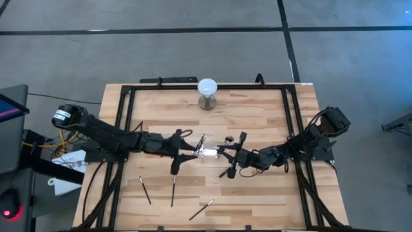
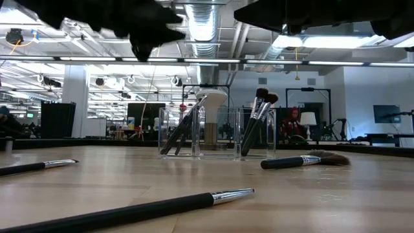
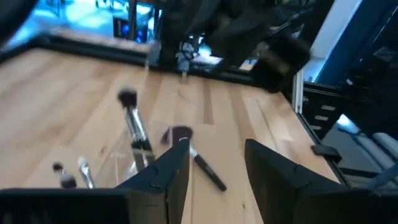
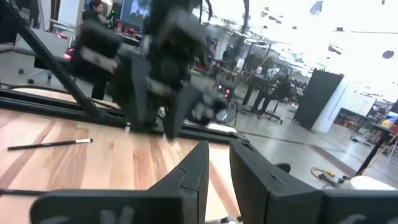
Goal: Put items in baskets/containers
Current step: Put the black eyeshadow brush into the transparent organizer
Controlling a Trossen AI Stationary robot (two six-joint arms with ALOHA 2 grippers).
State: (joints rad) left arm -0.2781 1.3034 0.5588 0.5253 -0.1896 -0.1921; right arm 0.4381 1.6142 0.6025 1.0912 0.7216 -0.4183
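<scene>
The clear holder stands mid-table with several brushes leaning upright inside it. A fan-headed brush lies on the wood just right of it, also visible in the left wrist view. Three more brushes lie near the table's near edge. My left gripper hovers open at the holder's left end, raised above it. My right gripper hovers at the holder's right end with a narrow gap between its fingers and nothing in it.
A white globe on a metal base stands near the far edge, behind the holder. A black frame runs around the tabletop. Bare wood lies between the holder and the near brushes. A person shows in the room beyond.
</scene>
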